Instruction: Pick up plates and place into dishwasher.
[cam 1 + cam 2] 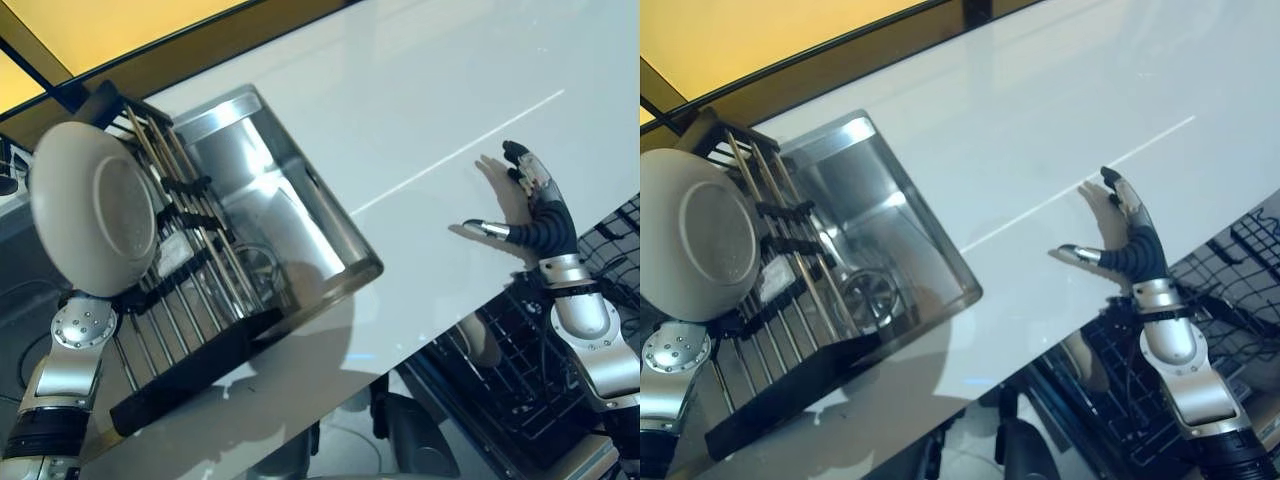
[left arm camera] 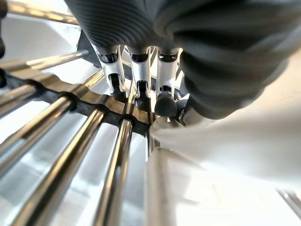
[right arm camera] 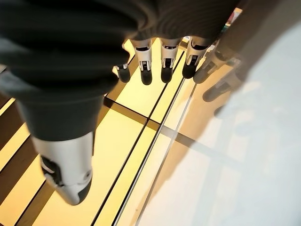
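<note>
at the counter's left end, a white plate (image 1: pixel 92 207) held upright over the dish rack (image 1: pixel 180 300) across the sink (image 1: pixel 290 215), left hand (image 2: pixel 141 80) behind it, whether clamped on it cannot be told. further right, over the white counter (image 1: pixel 420 90) near its front edge, right hand (image 1: pixel 528 205) raised with fingers straight and spread, thumb apart, holding nothing. below that edge, dishwasher rack (image 1: pixel 520 390) of dark wire.

Left hand (image 2: pixel 141 70) behind the plate (image 1: pixel 90 205), its grip hidden.

A glossy white countertop (image 1: pixel 450 90) holds a steel sink (image 1: pixel 290 225), with yellow wall panels (image 1: pixel 110 25) in dark frames behind.
</note>
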{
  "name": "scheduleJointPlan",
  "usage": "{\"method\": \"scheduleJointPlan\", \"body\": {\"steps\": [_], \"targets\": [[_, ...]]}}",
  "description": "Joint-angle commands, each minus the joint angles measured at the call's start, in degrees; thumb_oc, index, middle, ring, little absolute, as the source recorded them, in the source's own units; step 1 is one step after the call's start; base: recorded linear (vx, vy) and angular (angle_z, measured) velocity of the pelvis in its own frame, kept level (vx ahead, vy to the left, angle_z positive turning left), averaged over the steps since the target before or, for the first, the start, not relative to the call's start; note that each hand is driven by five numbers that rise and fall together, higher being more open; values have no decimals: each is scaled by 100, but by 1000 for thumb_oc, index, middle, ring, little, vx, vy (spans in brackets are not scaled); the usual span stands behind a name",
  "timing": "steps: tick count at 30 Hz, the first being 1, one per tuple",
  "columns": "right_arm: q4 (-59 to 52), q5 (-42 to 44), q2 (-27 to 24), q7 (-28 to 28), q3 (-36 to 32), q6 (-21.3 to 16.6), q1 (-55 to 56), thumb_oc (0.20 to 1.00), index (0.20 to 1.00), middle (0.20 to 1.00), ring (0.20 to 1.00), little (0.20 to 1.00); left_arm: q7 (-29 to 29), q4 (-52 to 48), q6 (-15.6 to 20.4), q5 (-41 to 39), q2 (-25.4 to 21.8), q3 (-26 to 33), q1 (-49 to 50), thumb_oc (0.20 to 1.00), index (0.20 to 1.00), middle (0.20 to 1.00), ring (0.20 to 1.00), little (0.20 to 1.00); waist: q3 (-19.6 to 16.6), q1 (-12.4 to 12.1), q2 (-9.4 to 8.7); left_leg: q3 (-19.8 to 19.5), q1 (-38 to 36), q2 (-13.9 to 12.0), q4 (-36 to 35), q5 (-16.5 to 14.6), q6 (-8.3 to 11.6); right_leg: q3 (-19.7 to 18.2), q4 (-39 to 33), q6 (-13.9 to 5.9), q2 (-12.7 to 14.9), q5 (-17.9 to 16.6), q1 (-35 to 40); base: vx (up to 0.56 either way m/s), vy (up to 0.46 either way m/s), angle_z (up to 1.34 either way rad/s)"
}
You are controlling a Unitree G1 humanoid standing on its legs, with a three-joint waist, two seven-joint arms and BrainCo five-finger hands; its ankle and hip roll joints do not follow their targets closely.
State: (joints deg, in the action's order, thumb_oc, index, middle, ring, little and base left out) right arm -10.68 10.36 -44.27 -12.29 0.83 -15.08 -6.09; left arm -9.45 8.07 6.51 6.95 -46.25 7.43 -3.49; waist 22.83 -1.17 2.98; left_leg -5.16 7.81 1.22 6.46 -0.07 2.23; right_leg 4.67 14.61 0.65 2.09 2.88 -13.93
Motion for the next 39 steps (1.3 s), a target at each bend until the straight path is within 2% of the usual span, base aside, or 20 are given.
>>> {"method": "scheduleJointPlan", "body": {"steps": [1,7,25,26,28,29,30,34,39], "targets": [[232,253,-143,-24,437,33,127,1000,1000,1000,1000,1000,-397,-339,-97,1106,-791,-174,654,200,200,200,200,200,-67,-352,-271,-74,478,396,485,-349,-394,214,-534,-440,39,71,287,-24,13,-5],[312,298,-276,-76,439,-32,109,1000,1000,1000,1000,1000,-543,-194,-175,1427,-1053,-324,646,209,209,209,209,209,-14,-283,-184,-11,550,400,502,-342,-390,222,-541,-453,77,39,206,-3,2,-1],[322,266,-371,-141,296,-131,184,1000,1000,1000,1000,1000,-916,-187,-413,2412,-1335,-653,551,341,341,341,341,341,56,-182,-109,42,695,409,488,-314,-374,241,-577,-476,121,-23,34,-7,2,-1],[324,283,-385,-129,276,-128,184,1000,1000,1000,1000,1000,-994,-182,-455,2550,-1354,-653,559,366,366,366,366,366,55,-181,-105,42,705,409,492,-311,-371,242,-573,-475,123,-25,22,-7,6,3],[337,284,-399,-130,288,-127,164,1000,1000,1000,1000,1000,-1187,-155,-628,2895,-1439,-672,566,470,470,470,470,470,58,-176,-99,43,715,410,499,-311,-369,237,-566,-472,122,-25,10,0,0,0],[351,283,-412,-139,317,-126,143,1000,1000,1000,1000,1000,-1342,-121,-738,2943,-1524,-698,556,639,639,639,639,639,56,-172,-98,45,716,409,497,-313,-365,234,-571,-470,124,-25,8,0,0,0],[356,280,-413,-145,326,-125,134,1000,1000,1000,1000,1000,-1380,-107,-789,2954,-1550,-707,545,1000,1000,1000,1000,1000,57,-173,-99,45,714,407,495,-313,-364,238,-571,-470,126,-24,9,0,0,0],[336,267,-387,-170,303,-146,220,1000,1000,1000,1000,1000,-1653,-91,-1094,3012,-1536,-664,634,1000,1000,1000,1000,1000,25,-193,-120,29,716,420,503,-325,-364,259,-583,-472,134,-20,18,0,0,0],[334,234,-318,-206,277,-149,296,1000,1000,1000,1000,1000,-1969,-47,-1123,3001,-1428,-525,736,1000,1000,1000,1000,1000,-1,-228,-145,6,691,429,488,-329,-366,279,-593,-474,133,-12,48,0,0,0]]}}
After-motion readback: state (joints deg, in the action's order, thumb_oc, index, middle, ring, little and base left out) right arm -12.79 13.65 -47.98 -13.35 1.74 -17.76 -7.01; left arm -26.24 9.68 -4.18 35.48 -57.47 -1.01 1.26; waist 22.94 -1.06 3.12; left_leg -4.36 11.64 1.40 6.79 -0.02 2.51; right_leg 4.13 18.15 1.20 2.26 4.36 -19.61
